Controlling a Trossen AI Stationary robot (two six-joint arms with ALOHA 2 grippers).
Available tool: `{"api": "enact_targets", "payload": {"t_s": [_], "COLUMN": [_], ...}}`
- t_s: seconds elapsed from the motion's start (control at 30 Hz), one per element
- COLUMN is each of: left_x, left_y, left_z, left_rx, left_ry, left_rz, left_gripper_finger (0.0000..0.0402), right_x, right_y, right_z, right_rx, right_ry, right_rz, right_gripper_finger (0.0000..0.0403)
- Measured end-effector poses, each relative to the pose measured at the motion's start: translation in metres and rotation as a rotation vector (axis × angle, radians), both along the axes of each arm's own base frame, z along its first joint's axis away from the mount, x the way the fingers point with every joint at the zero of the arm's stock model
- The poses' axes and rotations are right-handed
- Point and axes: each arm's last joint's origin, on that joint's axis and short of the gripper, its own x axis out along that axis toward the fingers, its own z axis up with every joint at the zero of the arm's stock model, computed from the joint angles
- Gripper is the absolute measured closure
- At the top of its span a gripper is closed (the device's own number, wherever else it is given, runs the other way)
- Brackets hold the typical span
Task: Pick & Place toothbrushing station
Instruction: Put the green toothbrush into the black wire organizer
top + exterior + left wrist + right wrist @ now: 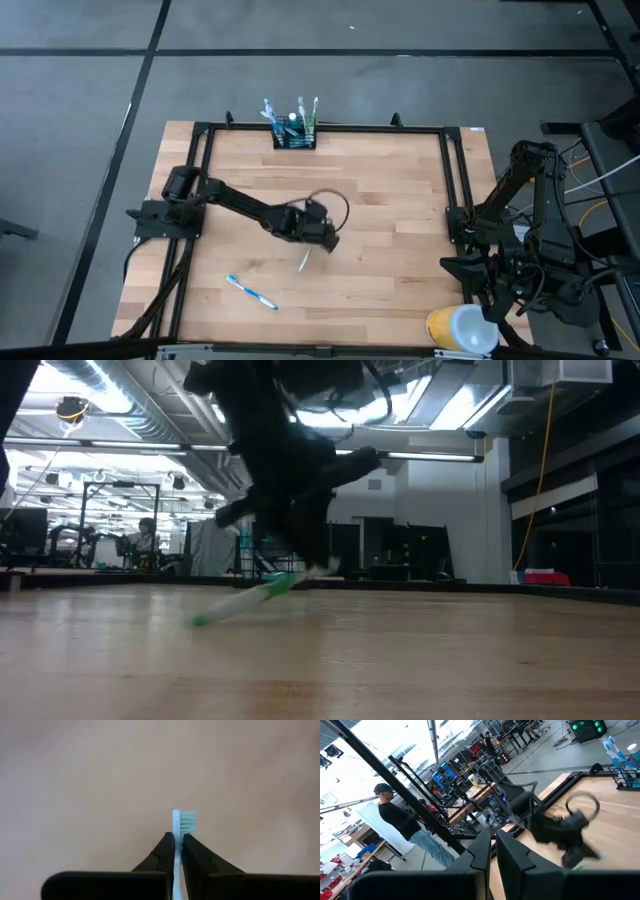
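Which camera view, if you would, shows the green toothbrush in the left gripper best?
The left wrist view: the green toothbrush fills the centre, pinched in the left gripper. High view shows a sliver; low view its handle; right wrist view almost nothing.

Robotics lab: rows of workbenches (470, 790), exposed ceiling ducts (110, 395), monitors.

The high view looks straight down on the whole wooden surface (380, 200) from well above. The low view sits at surface level, facing across it into the room. Each wrist view looks forward past its own jaws: the left very near the surface, the right across the surface toward the left arm (555, 827), which the high and low views share.
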Motion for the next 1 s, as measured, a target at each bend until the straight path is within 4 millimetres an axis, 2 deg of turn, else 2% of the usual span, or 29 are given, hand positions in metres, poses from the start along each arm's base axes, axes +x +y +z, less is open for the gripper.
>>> {"api": "enact_targets", "payload": {"t_s": [0.07, 0.27, 0.4, 0.57, 0.67, 0.8, 1.0], "left_x": [0.002, -0.003, -0.013, -0.018, -0.019, -0.024, -0.018], "left_y": [0.01, 0.049, 0.087, 0.142, 0.176, 0.212, 0.241], "left_z": [0.017, 0.09, 0.135, 0.17, 0.175, 0.158, 0.131], "left_rx": [0.111, 0.515, 0.766, 0.936, 1.005, 1.019, 1.002], "left_ry": [-0.095, -0.354, -0.358, -0.35, -0.389, -0.269, -0.242], "left_rz": [0.061, 0.295, 0.429, 0.466, 0.464, 0.482, 0.439], "left_gripper_finger": [0.0392, 0.0393, 0.0393, 0.0393, 0.0393, 0.0393, 0.0393], "right_x": [0.0, 0.0, 0.0, 0.0, 0.0, 0.0, 0.002], "right_y": [0.0, 0.0, 0.0, 0.0, 0.0, 0.0, -0.001], "right_z": [0.0, 0.0, 0.0, 0.0, 0.0, 0.0, 0.0], "right_rx": [0.0, -0.017, -0.032, -0.05, -0.053, -0.051, -0.068], "right_ry": [-0.002, 0.0, 0.004, 0.008, 0.009, 0.008, 0.012], "right_rz": [-0.005, -0.014, -0.014, -0.014, -0.014, -0.014, -0.025], "right_gripper_finger": [0.0371, 0.0371, 0.0371, 0.0371, 0.0371, 0.0371, 0.0371]}}
